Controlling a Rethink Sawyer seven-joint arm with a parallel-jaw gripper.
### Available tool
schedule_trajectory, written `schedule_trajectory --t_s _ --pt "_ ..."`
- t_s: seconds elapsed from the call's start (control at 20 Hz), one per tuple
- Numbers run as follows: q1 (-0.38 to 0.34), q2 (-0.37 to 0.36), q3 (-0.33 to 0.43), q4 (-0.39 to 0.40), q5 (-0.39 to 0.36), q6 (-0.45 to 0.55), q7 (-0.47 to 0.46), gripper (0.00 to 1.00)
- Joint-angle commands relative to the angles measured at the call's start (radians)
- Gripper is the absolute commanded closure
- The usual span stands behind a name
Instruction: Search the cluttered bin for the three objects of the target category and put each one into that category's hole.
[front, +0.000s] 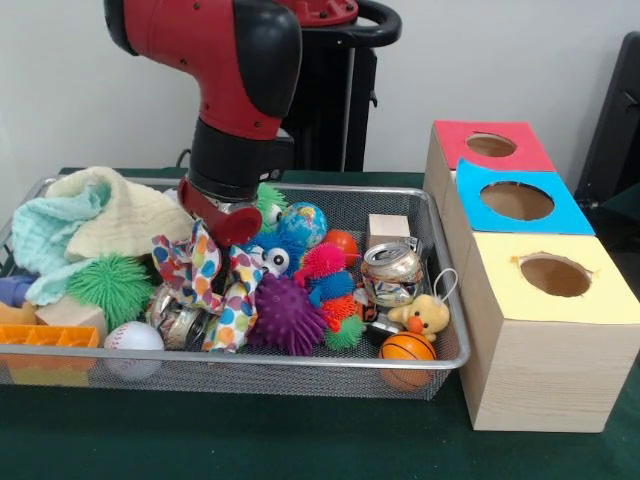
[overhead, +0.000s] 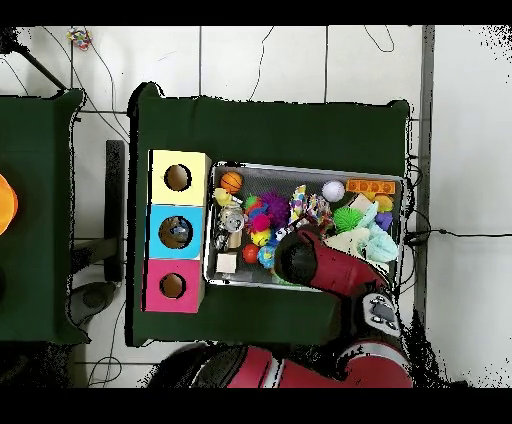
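The cluttered bin (front: 447, 300), a wide silver wire-mesh basket, is full of toys; it also shows in the overhead view (overhead: 300, 166). The category's hole (front: 517, 201) is the round cut-out in the blue top of the middle wooden box, and it shows in the overhead view too (overhead: 176, 231). My gripper (front: 222, 222) reaches down into the bin's middle, its fingers down in a polka-dot cloth (front: 196, 268). Its tips are hidden by the wrist and the clutter. In the overhead view the arm covers my gripper (overhead: 290, 250).
A red-topped box (front: 490, 146) and a yellow-topped box (front: 555, 275) flank the blue one. The bin holds a purple spiky ball (front: 285, 315), green spiky ball (front: 112, 285), crushed can (front: 392, 272), yellow duck (front: 425, 318), small basketball (front: 407, 348), baseball (front: 133, 338) and pale cloths (front: 100, 220).
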Motion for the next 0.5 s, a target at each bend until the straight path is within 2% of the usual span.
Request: schedule_trajectory --t_s 0.05,0.25,0.5 --pt "-0.163 -0.070 0.430 0.290 0.095 0.072 0.210 0.00" --pt "-0.204 -0.139 0.476 0.310 0.131 0.189 0.150 0.00" --pt "-0.210 -0.196 0.484 0.300 0.162 0.301 0.104 0.00"
